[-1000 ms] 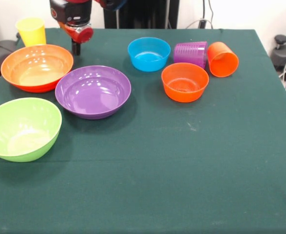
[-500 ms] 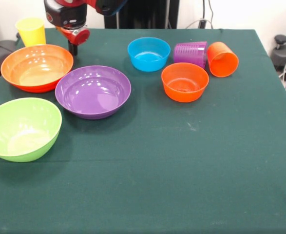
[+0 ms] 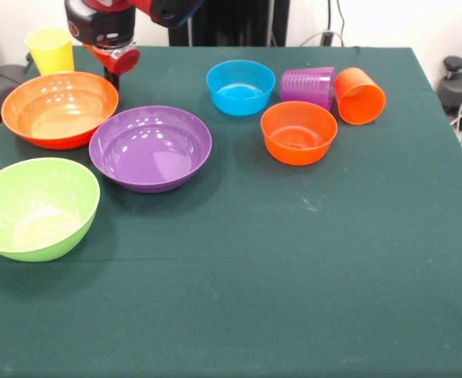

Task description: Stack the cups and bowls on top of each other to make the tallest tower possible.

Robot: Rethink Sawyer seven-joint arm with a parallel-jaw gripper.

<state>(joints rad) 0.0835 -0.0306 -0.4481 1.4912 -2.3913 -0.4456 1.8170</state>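
My gripper [image 3: 111, 76] hangs at the far left, just behind the far right rim of the large orange bowl [image 3: 60, 109] and right of the upright yellow cup [image 3: 49, 49]. It holds nothing that I can see. The large purple bowl [image 3: 150, 147] sits next to the orange one, and a lime green bowl [image 3: 35, 207] lies at the near left. The small blue bowl [image 3: 241, 87] and the small orange bowl [image 3: 298, 131] sit at the far middle. The ribbed purple cup [image 3: 309, 85] and the orange cup [image 3: 360, 96] lie on their sides beside them. The pink bowl and a second lime bowl are out of view.
The green tablecloth [image 3: 293, 276] covers the table. The robot's black pedestal [image 3: 231, 22] stands at the far edge. A black object [image 3: 460, 83] sits off the table at the right.
The gripper has moved to the left, toward the yellow cup. No bowl or cup has moved.
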